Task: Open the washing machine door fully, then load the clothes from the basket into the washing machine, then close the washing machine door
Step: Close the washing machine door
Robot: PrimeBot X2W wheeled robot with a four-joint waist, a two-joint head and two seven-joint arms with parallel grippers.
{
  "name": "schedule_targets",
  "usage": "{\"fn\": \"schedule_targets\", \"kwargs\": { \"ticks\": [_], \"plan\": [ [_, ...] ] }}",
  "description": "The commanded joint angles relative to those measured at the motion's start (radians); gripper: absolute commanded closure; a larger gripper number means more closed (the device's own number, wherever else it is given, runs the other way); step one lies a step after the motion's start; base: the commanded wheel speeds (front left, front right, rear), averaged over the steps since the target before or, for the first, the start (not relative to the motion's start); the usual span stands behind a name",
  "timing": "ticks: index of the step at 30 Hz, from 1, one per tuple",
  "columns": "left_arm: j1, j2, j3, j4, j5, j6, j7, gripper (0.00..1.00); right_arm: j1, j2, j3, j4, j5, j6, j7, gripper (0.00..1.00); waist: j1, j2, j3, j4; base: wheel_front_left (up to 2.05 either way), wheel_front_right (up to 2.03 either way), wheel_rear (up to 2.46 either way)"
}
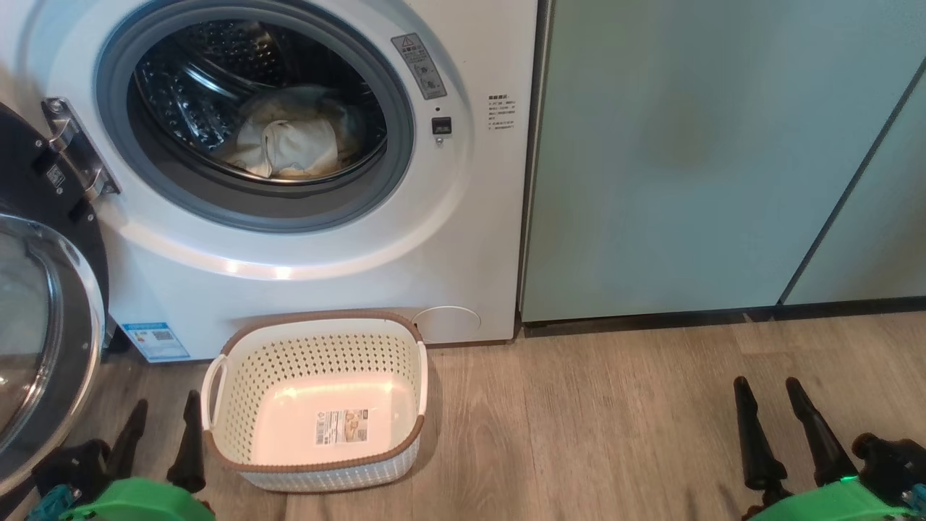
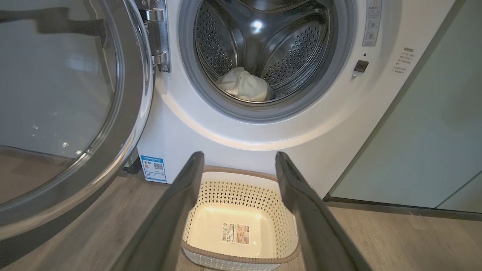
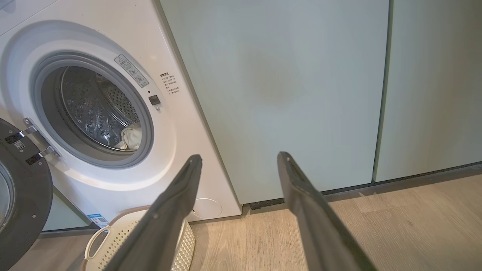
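**Washer** (image 1: pixel 448 239): white front-loader at far left, mouth open. Pale green cabinets (image 1: pixel 687 159) stand to its right.

**Door** (image 1: pixel 22 188): glossy black with a glass bowl at its centre, swung wide to the left on its hinge. Judged stiff, fairly heavy and slippery on the glass. It is best pushed on the black rim at the edge away from the hinge, not on the bowl.

**Clothes** (image 1: pixel 289 145): a cream bundle lying low in the drum, behind the grey ring. They look soft, light and apt to slump, and they seem clear of the ring, though the front edge is dim.

**Basket** (image 1: pixel 318 317): on the floor (image 1: pixel 579 420), just before the washer's foot, with only a label inside.

**Left gripper** (image 1: pixel 165 401): near left, just beside the basket and close to the door, with fingers spread and holding nothing.

**Right gripper** (image 1: pixel 767 383): near right, well apart from the basket, with fingers spread and holding nothing.

**Stage, as judged**: loading looks done — only closing the door remains.
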Motion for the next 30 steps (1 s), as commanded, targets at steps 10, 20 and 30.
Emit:
{"fn": "schedule_targets", "kwargs": {
  "ticks": [10, 20, 30],
  "plan": [
    [-0.037, 0.018, 0.026, -0.034, 0.013, 0.001, -0.008, 0.0, -0.011, -0.017, 0.006, -0.033, -0.009, 0.0, -0.007, 0.0, 0.0, 0.0, 0.002, 0.038, 0.0, 0.0, 0.0],
    [-0.047, 0.018, 0.045, -0.035, 0.023, 0.005, -0.008, 0.0, -0.015, -0.009, 0.007, -0.035, -0.006, 0.0, -0.007, 0.0, 0.0, 0.0, 0.007, 0.141, 0.0, 0.0, 0.0],
    [-0.067, 0.002, 0.066, -0.038, 0.062, 0.033, -0.008, 0.0, -0.029, -0.003, 0.012, -0.035, -0.006, 0.0, -0.007, 0.0, 0.0, 0.0, 0.005, 0.293, 0.0, 0.0, 0.0]
  ]
}}
